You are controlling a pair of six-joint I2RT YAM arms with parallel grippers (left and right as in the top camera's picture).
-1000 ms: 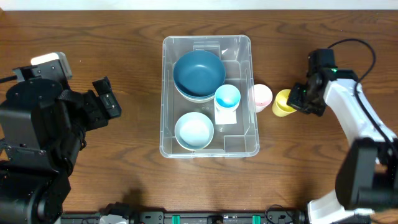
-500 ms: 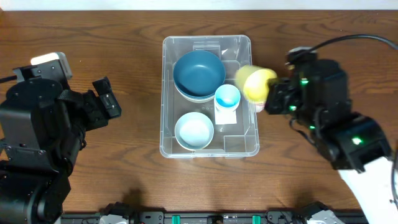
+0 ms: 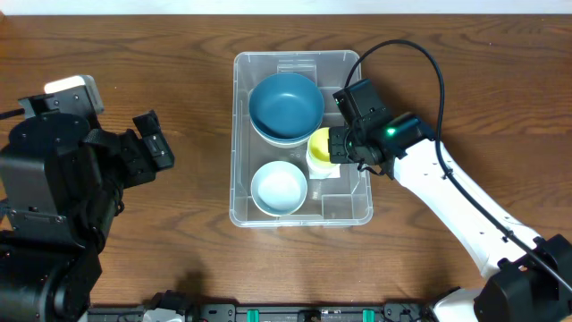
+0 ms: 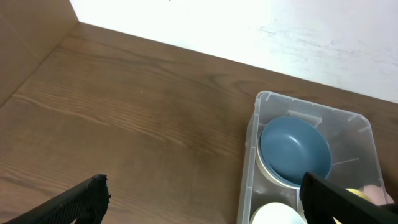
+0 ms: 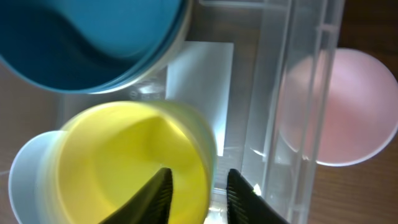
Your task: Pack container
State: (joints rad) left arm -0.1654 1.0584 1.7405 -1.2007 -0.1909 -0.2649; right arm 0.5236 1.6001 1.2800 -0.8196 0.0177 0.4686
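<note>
At the middle of the worktop (image 3: pixel 134 54), the container (image 3: pixel 344 206) is sitting with its long sides running away from the robot. A dark blue bowl (image 3: pixel 286 105) is lying in its far half, and a pale bowl (image 3: pixel 279 188) is lying in its near half. A white label (image 5: pixel 199 81) is showing on its base beside them.

The right tool (image 5: pixel 199 177) is reaching in over the container's right wall and letting go of a yellow cup's rim. One finger (image 5: pixel 158 190) is sitting inside the cup's mouth and the other is sitting outside it. The cup is mouth-up inside the container, between the two bowls and the right wall. The rim of a light blue cup (image 5: pixel 25 171) is peeking out beneath it. Whether the two cups are touching is not clear.

A pink cup (image 5: pixel 339 109) is standing on the worktop just outside the container's right wall.

The left tool (image 4: pixel 204 186) is hovering well to the left of the container, its fingers spread wide and holding nothing.
</note>
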